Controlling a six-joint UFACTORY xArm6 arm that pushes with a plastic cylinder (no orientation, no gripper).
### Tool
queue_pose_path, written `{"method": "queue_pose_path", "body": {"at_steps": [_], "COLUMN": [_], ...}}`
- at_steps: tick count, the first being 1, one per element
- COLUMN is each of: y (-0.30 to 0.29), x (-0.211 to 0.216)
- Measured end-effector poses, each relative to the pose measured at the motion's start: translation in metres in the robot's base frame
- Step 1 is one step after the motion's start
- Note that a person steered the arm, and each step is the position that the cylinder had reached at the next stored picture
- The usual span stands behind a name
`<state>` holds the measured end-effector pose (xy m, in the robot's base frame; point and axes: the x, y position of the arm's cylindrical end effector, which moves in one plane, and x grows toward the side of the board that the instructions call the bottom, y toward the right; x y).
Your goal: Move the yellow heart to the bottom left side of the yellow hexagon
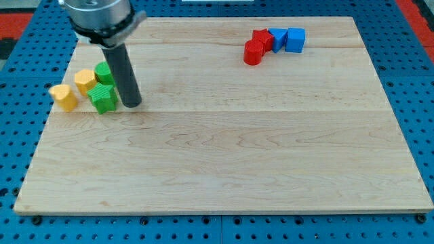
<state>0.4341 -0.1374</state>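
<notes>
There is no claw on this arm, so nothing spreads, presses together or pinches: the arm ends in a straight dark rod, and my tip (132, 105) rests on the bench (224, 156) in the upper left of the frame. The tip stands just to the view's right of a green block (102, 97), very close to it, though whether the two touch cannot be told. A second green block (104, 72) sits just above the first and is partly hidden behind the rod. The first green piece is a star and the second is a cylinder.

Moving to the view's left from the green pair, the yellow hexagon (85, 80) lies beside them, near or touching the upper green block. The yellow heart (64, 97) lies lower and farther to the view's left, just beside the hexagon at its bottom-left side and close to the bench's left edge. The tip is apart from both yellow pieces, with the green blocks between.

Far off in the upper right of the frame is a tight cluster: a red block (253, 52) that looks like a cylinder, another red block (263, 39) just up and right of it, then a blue block (278, 38), and a blue cube (295, 39) at the right end.

The pale wooden bench rests on a blue perforated surface (420, 102).
</notes>
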Motion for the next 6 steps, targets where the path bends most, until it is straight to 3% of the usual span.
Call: {"method": "queue_pose_path", "body": {"at_steps": [2,3,4,6], "y": [-0.004,-0.053,-0.163,-0.158], "x": [0.011,0.056,0.047,0.010]}}
